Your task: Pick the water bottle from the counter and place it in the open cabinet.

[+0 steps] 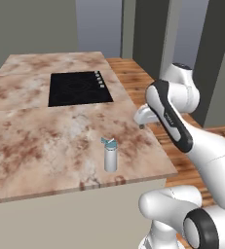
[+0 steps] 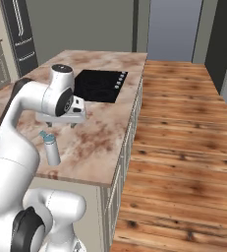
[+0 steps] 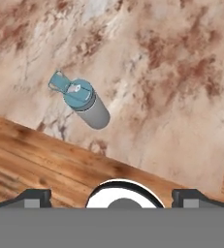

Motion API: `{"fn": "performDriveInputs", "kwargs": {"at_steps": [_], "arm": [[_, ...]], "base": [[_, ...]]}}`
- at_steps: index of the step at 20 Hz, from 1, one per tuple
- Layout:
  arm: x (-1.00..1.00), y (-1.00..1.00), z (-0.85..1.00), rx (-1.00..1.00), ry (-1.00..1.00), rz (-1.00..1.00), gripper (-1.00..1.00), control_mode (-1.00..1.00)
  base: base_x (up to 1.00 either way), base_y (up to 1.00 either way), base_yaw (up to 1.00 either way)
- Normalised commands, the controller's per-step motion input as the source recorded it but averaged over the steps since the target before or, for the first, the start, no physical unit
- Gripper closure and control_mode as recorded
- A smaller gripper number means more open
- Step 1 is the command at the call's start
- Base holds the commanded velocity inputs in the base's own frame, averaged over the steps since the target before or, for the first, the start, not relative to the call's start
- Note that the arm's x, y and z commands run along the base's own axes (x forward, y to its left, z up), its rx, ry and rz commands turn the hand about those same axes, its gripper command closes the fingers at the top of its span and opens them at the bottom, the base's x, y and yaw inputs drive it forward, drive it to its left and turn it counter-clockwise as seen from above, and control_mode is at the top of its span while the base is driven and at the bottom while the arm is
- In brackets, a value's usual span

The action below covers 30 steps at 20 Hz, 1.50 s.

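Hand view: end effector (image 3: pixel 111 196) wide open w/ nothing held, above upright water bottle (image 3: pixel 84 102) on counter (image 3: pixel 171 87).

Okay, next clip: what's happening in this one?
A white Franka arm is going after the water bottle, which stands upright near the front edge of the counter, untouched. The gripper hangs above the counter, its fingers spread wide, with nothing between them; the hand view looks down on the bottle's teal cap. The black cooktop lies further back. Nothing has been picked up yet.
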Motion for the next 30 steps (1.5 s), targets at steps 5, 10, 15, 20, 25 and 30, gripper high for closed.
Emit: {"fn": "performDriveInputs", "kwargs": {"at_steps": [5, 10, 15, 20, 25, 30], "arm": [[-0.09, 0.0, -0.21, 0.03, -0.03, 0.26, -1.0, -1.0], [-0.05, 0.0, -0.31, 0.07, -0.01, 0.25, -1.0, -1.0], [-0.15, 0.0, -0.32, 0.14, -0.07, 0.28, -1.0, -1.0], [-0.09, 0.0, -0.32, 0.18, -0.09, 0.28, -1.0, -1.0], [-0.06, 0.0, -0.26, 0.17, -0.12, 0.28, -1.0, -1.0], [0.0, 0.0, -0.2, 0.17, -0.13, 0.25, -1.0, -1.0]], "base": [[0.0, 0.0, 0.0], [0.0, 0.0, 0.0], [0.0, 0.0, 0.0], [0.0, 0.0, 0.0], [0.0, 0.0, 0.0], [0.0, 0.0, 0.0]]}}
